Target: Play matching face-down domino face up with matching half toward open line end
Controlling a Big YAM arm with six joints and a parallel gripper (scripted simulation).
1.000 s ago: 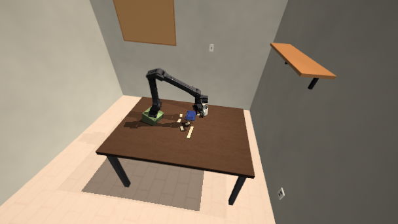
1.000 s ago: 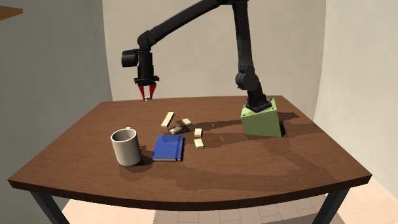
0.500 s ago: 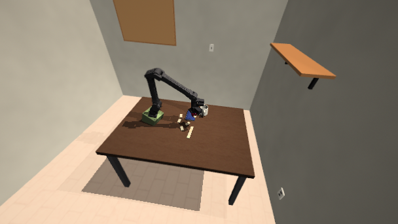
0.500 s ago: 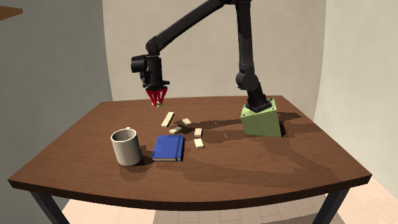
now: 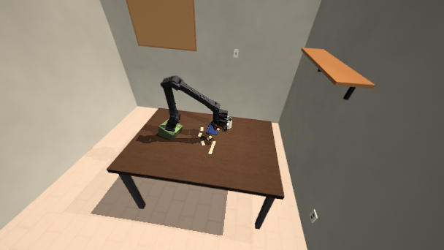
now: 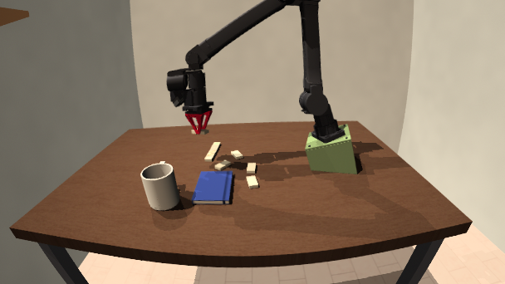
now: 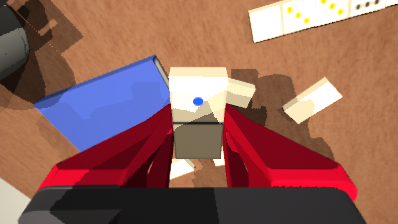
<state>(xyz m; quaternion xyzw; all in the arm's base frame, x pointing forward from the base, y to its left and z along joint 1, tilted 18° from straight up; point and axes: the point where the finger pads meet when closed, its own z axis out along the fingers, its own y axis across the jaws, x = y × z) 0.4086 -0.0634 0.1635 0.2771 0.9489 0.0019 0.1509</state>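
My gripper [image 7: 198,113] [image 6: 198,125] [image 5: 218,127] has red fingers and is shut on a cream domino [image 7: 196,102] [image 6: 198,131]. It holds the domino above the table, its face toward the wrist camera. One half shows a single blue pip; the other half is in shadow. The line of face-up dominoes [image 7: 310,15] [image 6: 213,151] [image 5: 212,147] lies flat, with a blank half at its near end in the wrist view, then yellow pips. Loose face-down dominoes lie near it: one [image 7: 312,100] [image 6: 237,154], another [image 6: 223,165], and two more [image 6: 251,168] [image 6: 252,182].
A blue book [image 7: 105,107] [image 6: 213,188] [image 5: 212,129] lies flat beside the dominoes. A grey mug [image 6: 159,186] [image 5: 228,123] stands beside the book. The arm's green base [image 6: 332,151] [image 5: 170,130] stands at the table's side.
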